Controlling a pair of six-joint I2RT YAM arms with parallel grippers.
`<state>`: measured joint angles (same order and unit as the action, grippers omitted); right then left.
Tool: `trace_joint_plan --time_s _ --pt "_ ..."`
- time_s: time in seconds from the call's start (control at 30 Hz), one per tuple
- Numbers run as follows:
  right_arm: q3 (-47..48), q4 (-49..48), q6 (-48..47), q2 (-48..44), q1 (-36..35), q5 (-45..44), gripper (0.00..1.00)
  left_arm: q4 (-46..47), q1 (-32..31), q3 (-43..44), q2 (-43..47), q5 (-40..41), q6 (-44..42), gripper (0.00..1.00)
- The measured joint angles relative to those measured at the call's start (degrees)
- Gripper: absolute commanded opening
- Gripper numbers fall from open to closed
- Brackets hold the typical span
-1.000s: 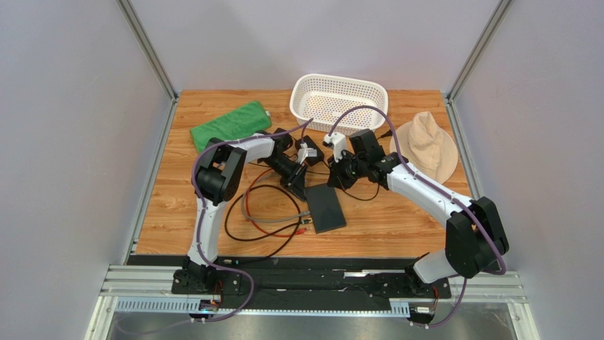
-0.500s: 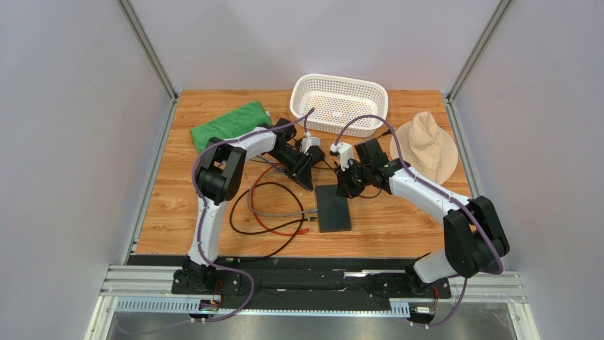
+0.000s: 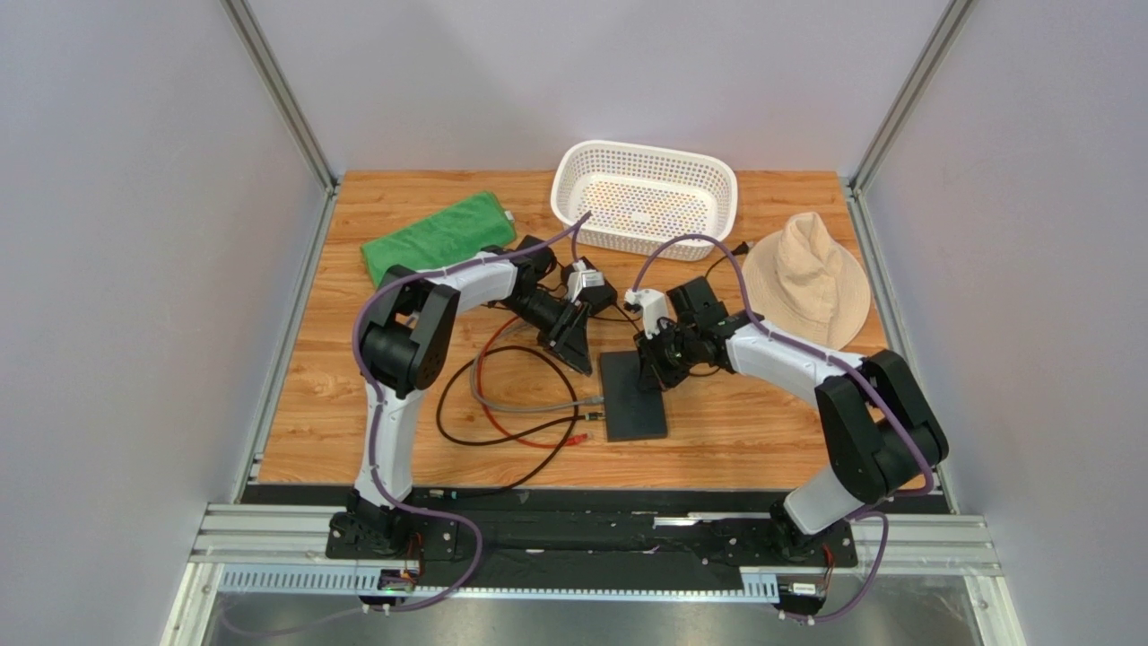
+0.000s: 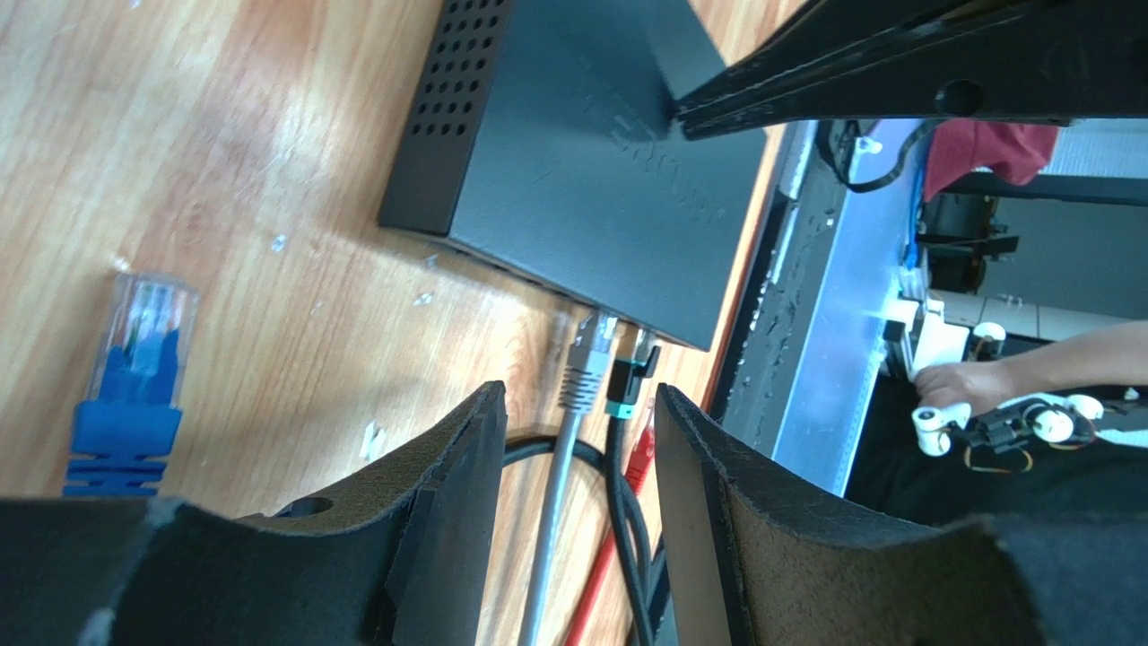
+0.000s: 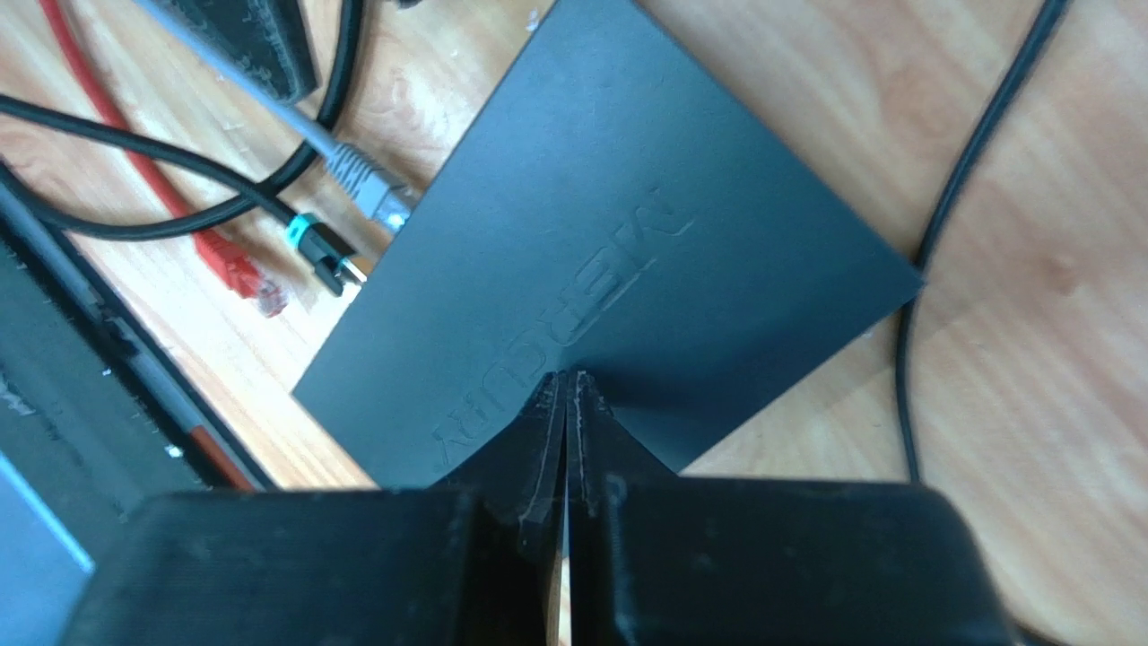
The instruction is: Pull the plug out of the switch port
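The switch (image 3: 633, 397) is a flat matte-black slab lying mid-table; it also shows in the left wrist view (image 4: 580, 175) and the right wrist view (image 5: 633, 256). A grey plug (image 4: 582, 370) and a black plug with a teal collar (image 4: 623, 390) sit in its left-edge sockets; both also show in the right wrist view, the grey plug (image 5: 364, 182) and the black plug (image 5: 317, 253). A red plug (image 5: 243, 276) lies loose beside them. My left gripper (image 4: 577, 404) is open, its jaws either side of the two cables, a little short of the plugs. My right gripper (image 5: 566, 384) is shut, its tips on the switch's top.
A loose blue plug (image 4: 128, 390) lies on the wood. Grey, red and black cables loop left of the switch (image 3: 519, 404). A white basket (image 3: 644, 195), a green cloth (image 3: 438, 240) and a beige hat (image 3: 809, 283) lie at the back. A thin black cord (image 5: 943, 229) runs past the switch.
My right gripper has come down and nearer, onto the switch's far end. The switch has turned a little straighter. My left gripper has shifted slightly towards the switch's left edge.
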<state>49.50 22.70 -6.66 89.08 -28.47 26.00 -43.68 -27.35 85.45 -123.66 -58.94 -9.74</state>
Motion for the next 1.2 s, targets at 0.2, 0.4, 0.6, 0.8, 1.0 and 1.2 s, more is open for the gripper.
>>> trace_joint_plan --time_s 0.2,0.4,0.6,0.8,1.0,1.2 --pt "0.07 -2.01 0.81 0.85 0.0 0.48 0.02 0.48 -0.11 0.0 -0.76 -2.47 0.02 0.54" --pt "0.83 -2.78 1.42 2.03 0.0 1.14 0.02 0.57 -1.51 -0.02 -1.97 -3.15 0.0 0.53" --pt "1.29 -3.21 2.36 2.71 0.0 1.62 0.01 0.63 -5.35 -0.02 -2.99 -2.23 -0.15 0.52" --pt "1.29 -3.26 2.43 2.73 0.0 1.64 0.01 -0.74 -6.51 0.37 -4.52 -2.27 -0.57 0.49" --pt "1.29 -3.28 2.4 2.71 0.0 1.64 0.02 -2.49 -6.29 0.37 -5.11 -2.86 -2.56 0.43" --pt "1.22 -3.32 2.4 2.67 0.0 1.62 0.02 -3.43 -5.99 1.2 -6.4 -3.58 -3.85 0.38"
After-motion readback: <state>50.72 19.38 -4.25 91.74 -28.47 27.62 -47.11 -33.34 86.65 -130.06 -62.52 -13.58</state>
